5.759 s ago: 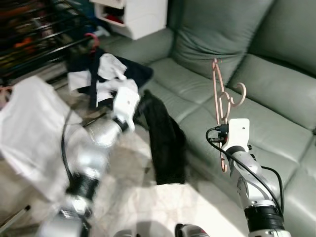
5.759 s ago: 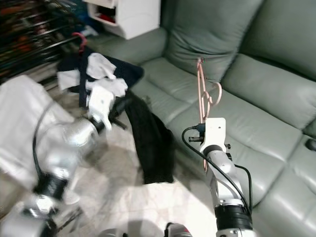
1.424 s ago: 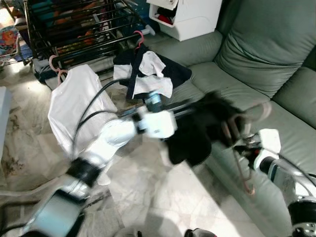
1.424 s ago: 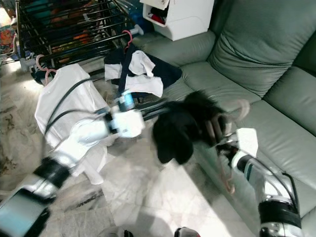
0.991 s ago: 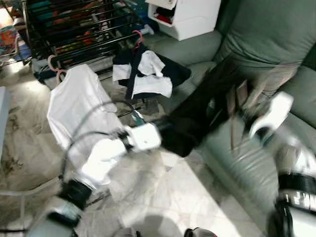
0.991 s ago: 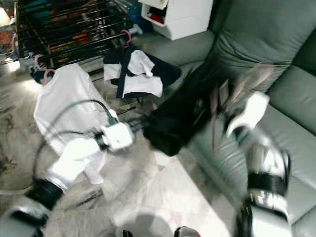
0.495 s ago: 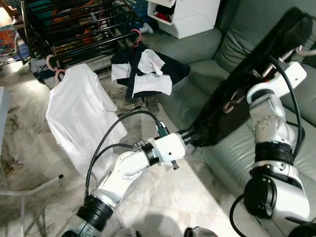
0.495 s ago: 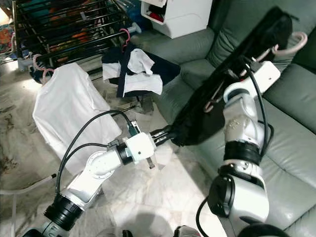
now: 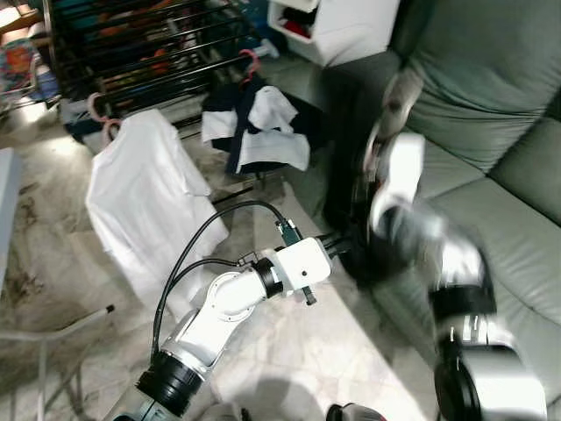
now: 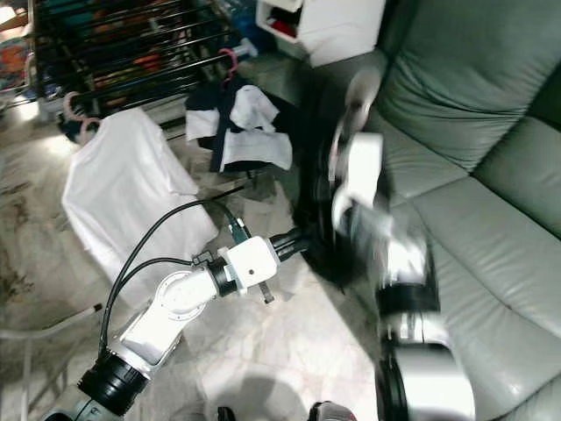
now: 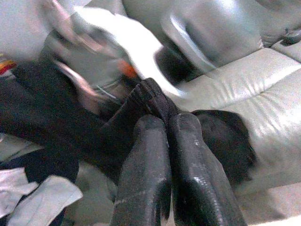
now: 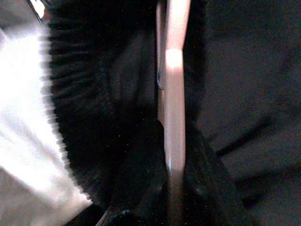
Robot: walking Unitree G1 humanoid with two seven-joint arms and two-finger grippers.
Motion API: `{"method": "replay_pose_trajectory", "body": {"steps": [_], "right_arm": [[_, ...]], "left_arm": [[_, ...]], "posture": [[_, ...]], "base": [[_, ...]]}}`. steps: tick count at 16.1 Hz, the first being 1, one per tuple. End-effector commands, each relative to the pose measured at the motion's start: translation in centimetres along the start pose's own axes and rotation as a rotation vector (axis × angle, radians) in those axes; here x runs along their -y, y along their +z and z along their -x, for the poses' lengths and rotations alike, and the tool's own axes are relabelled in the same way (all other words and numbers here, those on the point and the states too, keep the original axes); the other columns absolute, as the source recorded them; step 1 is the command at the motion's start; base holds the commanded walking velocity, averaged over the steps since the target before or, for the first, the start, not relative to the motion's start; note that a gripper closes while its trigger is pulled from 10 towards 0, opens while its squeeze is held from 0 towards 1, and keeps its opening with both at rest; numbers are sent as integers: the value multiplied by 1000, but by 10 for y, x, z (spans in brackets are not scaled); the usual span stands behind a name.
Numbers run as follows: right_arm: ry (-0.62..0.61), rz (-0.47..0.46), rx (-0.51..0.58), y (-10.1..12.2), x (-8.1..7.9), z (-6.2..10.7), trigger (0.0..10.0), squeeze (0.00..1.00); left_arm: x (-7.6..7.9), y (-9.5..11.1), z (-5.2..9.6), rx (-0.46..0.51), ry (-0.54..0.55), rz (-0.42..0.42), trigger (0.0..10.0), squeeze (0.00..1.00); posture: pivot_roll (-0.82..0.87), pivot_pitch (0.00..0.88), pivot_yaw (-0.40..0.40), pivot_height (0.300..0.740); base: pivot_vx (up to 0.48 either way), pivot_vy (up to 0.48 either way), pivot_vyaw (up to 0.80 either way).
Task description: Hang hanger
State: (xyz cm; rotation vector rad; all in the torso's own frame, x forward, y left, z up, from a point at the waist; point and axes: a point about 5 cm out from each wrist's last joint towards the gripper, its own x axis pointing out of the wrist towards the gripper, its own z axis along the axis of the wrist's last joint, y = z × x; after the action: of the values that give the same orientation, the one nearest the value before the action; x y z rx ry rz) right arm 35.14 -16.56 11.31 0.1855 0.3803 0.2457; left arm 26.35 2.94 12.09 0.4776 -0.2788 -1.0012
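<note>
Left pincer [image 11: 162,125] clamped on black garment [image 11: 56,136] beside sofa [image 9: 517,219]; right pincer [image 12: 171,207] grips pink hanger [image 12: 175,94] inside garment.

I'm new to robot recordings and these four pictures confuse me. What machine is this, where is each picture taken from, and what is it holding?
This is a humanoid robot with two silver arms, each ending in two black fingers. The two wide pictures come from the cameras in its head, looking down at a marble floor and a green sofa. The two close-ups come from cameras on its wrists.

The left gripper is shut on a black garment, seen up close in the left wrist view. The right gripper holds a pink hanger inside that dark cloth; that arm looks blurred in the head views.

Farther back, a white shirt hangs on a hanger by a black drying rack, and a dark and white garment hangs beside it.
</note>
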Motion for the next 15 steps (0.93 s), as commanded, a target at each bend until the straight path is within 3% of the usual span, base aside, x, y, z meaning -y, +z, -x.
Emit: {"method": "replay_pose_trajectory", "body": {"steps": [1, 2, 3, 6, 9, 10, 11, 12, 13, 14, 15], "right_arm": [[-132, 17, 71, 20, 30, 10, 10000, 0], [-223, 20, 97, 24, 49, 16, 10000, 0], [-376, 40, 186, 43, 76, 29, 10000, 0], [-439, 13, 401, 84, 84, 40, 10000, 0], [-416, -20, 634, 128, 69, 42, 10000, 0], [-411, -33, 655, 132, 68, 42, 10000, 0], [-316, -200, 719, 145, 55, 36, 10000, 0], [-233, -251, 738, 150, 41, 32, 10000, 0], [-111, -206, 740, 151, 15, 26, 10000, 0], [-57, -180, 734, 149, 4, 24, 10000, 0], [3, -70, 719, 139, -10, 22, 10000, 0]], "left_arm": [[-10, 5, 3, 9, 36, -7, 10000, 0], [-9, 4, 5, 4, 32, 3, 10000, 0], [-3, 2, 8, -6, -2, 13, 10000, 0], [6, 1, 7, -5, -47, 45, 10000, 0], [6, -2, 5, -22, -66, 70, 10000, 0], [7, -2, 5, -23, -69, 73, 10000, 0], [8, -5, 5, -31, -77, 94, 10000, 0], [9, -8, 3, -43, -82, 85, 10000, 0], [10, -11, 2, -57, -88, 70, 10000, 0], [10, -13, 1, -67, -82, 71, 10000, 0], [12, -17, 3, -81, -85, 73, 10000, 0]], "posture": [[-103, 27, 48, 740], [-109, 30, 54, 740], [-113, 30, 57, 740], [-114, 30, 59, 740], [-117, 24, 58, 740], [-117, 24, 58, 740], [-117, 22, 60, 740], [-113, 16, 58, 740], [-110, 14, 57, 740], [-104, 9, 52, 740], [-104, 9, 52, 740]], "base": [[0, 0, 0], [0, 0, 0], [0, 0, 0], [0, 0, 0], [0, 0, 0], [0, 0, 0], [0, 0, 0], [0, 0, 0], [0, 0, 0], [0, 0, 0], [0, 0, 0]]}}
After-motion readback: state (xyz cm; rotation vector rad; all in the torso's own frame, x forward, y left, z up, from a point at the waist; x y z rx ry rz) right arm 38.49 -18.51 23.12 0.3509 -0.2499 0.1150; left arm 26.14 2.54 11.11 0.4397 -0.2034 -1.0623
